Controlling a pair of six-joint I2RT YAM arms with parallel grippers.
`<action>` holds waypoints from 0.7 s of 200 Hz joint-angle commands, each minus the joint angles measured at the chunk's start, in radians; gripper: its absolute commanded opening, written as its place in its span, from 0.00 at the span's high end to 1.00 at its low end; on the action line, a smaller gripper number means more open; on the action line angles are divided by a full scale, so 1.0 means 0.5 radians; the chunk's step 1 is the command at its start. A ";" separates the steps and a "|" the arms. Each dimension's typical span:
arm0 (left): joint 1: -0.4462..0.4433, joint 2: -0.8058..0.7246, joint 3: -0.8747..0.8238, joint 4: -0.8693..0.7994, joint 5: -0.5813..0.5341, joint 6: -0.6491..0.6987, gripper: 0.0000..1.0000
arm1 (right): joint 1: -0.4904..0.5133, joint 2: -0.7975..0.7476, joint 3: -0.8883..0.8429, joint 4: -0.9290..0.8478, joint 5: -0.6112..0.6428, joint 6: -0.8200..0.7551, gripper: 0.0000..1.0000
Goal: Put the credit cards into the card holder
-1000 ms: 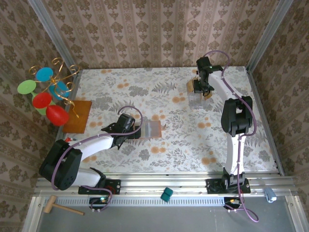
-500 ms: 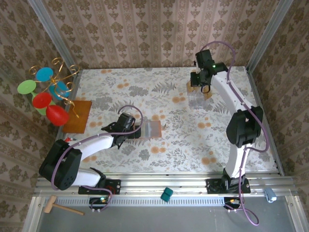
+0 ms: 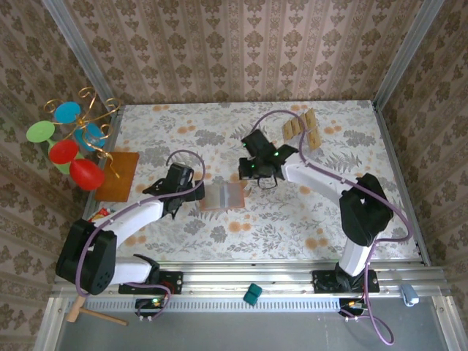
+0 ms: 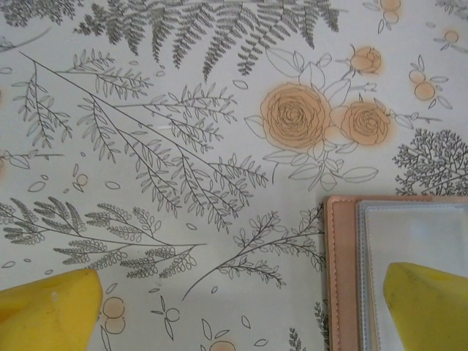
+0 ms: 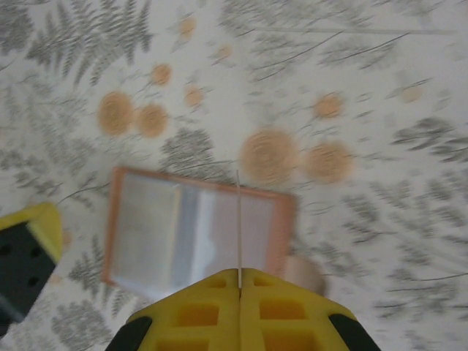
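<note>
Brought over the card holder [image 5: 197, 230], right fingers [image 5: 240, 281] are clamped on a credit card [image 5: 238, 219]; left fingers [image 4: 424, 307] are held wide.

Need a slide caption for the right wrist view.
Right gripper, shut on a credit card seen edge-on, aimed at the open card holder.

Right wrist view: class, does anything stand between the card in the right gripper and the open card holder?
Nothing visible does. The right gripper holds a card edge-on near the open card holder. The left gripper sits at the holder's left edge, off to the side.
</note>
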 commanded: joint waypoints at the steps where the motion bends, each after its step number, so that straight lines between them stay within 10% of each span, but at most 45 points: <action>1: 0.024 -0.045 0.063 -0.089 0.044 0.062 0.00 | 0.107 0.055 -0.028 0.202 0.177 0.235 1.00; 140: 0.054 -0.156 -0.017 -0.079 0.085 0.067 0.00 | 0.304 0.394 -0.062 0.367 0.318 0.485 1.00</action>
